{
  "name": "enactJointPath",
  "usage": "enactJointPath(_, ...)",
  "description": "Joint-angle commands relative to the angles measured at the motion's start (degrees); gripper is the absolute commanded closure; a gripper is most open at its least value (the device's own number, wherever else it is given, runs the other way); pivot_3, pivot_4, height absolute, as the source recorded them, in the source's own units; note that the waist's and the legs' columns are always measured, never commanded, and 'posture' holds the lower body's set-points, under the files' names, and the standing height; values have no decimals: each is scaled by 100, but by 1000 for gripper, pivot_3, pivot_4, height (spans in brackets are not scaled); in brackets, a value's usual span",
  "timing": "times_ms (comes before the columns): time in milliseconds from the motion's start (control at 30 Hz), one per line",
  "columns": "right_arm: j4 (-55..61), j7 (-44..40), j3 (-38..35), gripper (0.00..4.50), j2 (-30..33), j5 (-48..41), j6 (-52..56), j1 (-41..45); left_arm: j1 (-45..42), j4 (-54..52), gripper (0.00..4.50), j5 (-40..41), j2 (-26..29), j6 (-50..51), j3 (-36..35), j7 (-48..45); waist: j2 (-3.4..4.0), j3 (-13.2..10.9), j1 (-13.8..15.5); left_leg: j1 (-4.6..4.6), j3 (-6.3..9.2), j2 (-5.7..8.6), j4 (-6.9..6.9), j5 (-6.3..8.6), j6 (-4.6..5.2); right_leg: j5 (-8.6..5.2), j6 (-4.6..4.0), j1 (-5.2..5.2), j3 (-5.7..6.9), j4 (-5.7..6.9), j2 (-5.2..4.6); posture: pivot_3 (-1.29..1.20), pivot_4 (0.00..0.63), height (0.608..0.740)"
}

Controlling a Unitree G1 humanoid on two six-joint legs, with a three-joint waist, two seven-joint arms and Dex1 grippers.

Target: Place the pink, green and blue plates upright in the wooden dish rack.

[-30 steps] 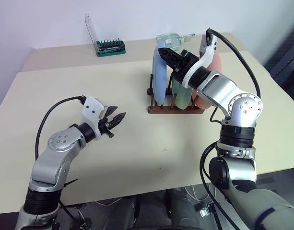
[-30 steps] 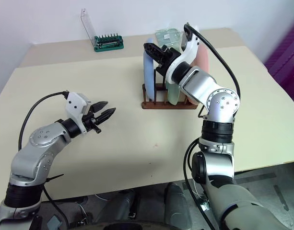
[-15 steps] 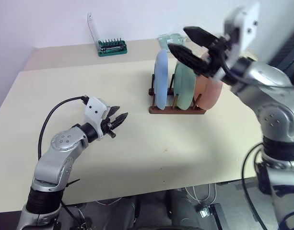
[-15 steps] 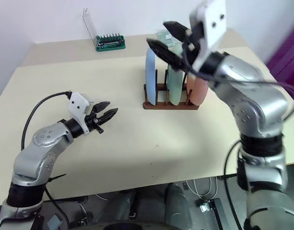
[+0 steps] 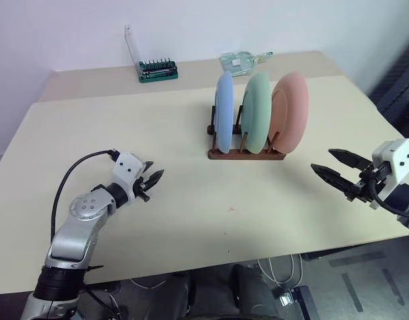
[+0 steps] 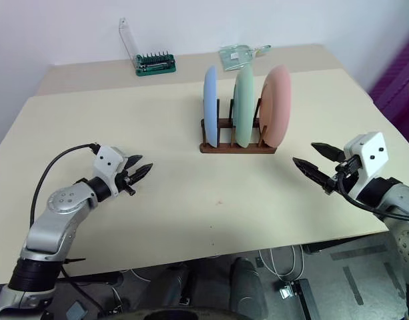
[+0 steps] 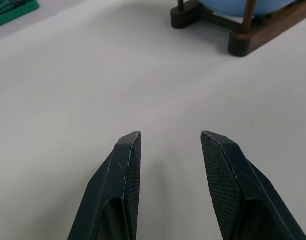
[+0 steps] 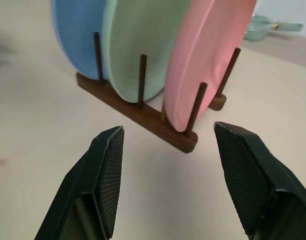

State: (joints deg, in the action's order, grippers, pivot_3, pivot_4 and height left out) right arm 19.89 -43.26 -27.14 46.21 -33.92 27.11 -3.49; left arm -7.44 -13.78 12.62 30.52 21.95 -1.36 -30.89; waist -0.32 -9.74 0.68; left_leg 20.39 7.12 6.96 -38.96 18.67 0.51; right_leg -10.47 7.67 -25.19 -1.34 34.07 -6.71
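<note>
The blue plate [image 5: 223, 111], green plate [image 5: 257, 112] and pink plate [image 5: 289, 113] stand upright side by side between the pegs of the wooden dish rack [image 5: 245, 153] at the table's middle. My right gripper [image 5: 333, 167] hovers open and empty near the table's right front edge, pointing toward the rack, well apart from it. My left gripper [image 5: 152, 180] is open and empty low over the table at the front left. In the right wrist view the pink plate [image 8: 207, 55] and rack rail [image 8: 138, 116] lie ahead of the fingers.
A green screwdriver-bit holder [image 5: 157, 68] with a clear lid stands at the back of the table. A clear glass item [image 5: 241, 59] lies behind the rack. A table seam runs across the back. The table's front edge is close under both arms.
My right gripper has swung away from above the plates, down and to the right, to the table's right edge. My left gripper has sunk a little toward the table.
</note>
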Motion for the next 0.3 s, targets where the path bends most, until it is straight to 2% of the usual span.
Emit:
enactJointPath(33, -382, -73, 160, 1596, -69, 211, -322, 274, 2, -3, 2582, -153, 60, -290, -66, -22, 1, -1, 24, 1, 1, 2, -2, -1, -1, 0, 0, 0, 0, 0, -2, 0, 150, 735)
enactJointPath(300, -822, -185, 363, 1596, 3, 499, -607, 561, -42, 249, 2582, -333, -127, -562, -101, 240, 1, -1, 16, 4, 5, 5, 0, -13, -24, 0, 1, -2, 2, 0, -5, 0, 150, 735)
